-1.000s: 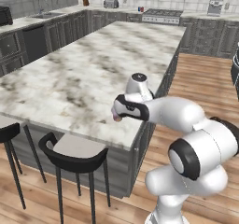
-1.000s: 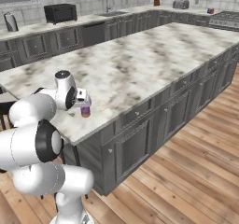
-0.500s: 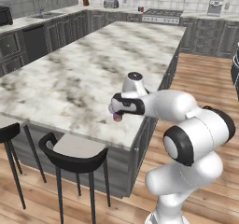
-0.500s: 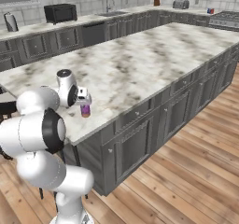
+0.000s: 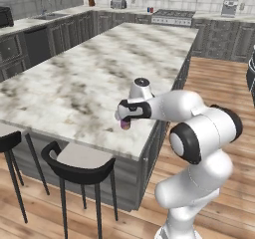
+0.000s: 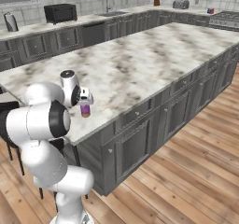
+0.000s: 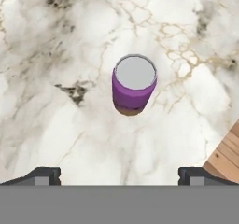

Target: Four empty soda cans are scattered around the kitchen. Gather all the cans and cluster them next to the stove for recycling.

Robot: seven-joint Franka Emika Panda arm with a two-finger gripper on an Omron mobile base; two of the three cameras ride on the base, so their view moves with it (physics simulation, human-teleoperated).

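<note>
1. Purple can (image 7: 134, 84): a small upright cylinder with a pale flat top, standing on the marble island counter (image 5: 79, 83) near its front corner. In the hand view it sits just above centre, with the counter's edge and wooden floor (image 7: 228, 153) showing at about 4 o'clock.

2. Gripper (image 7: 119, 174): poised above the counter, off to one side of the can, pointing down. The two dark fingertips (image 7: 44, 174) stand wide apart at 7 and 5 o'clock of the hand view, with nothing between them; the can is not yet touched.

3. In the left base view the gripper (image 5: 124, 117) partly hides the can (image 5: 125, 125), whose lower part shows beneath it. In the right base view the can (image 6: 85, 109) stands at the 5 o'clock side of the hand.

4. Handling, as judged: an empty soda can is likely very light, thin-walled and smooth, so it may dent under a hard squeeze, slip from a weak one, or topple if nudged off-centre.

5. Suggested hold: across the purple side wall at mid-height, the fingers on opposite sides of the round body and the can centred between them.

6. Destination: the stove (image 5: 172, 18) lies at the far wall, at about 1 o'clock of the can in the left base view, well apart from it.
</note>
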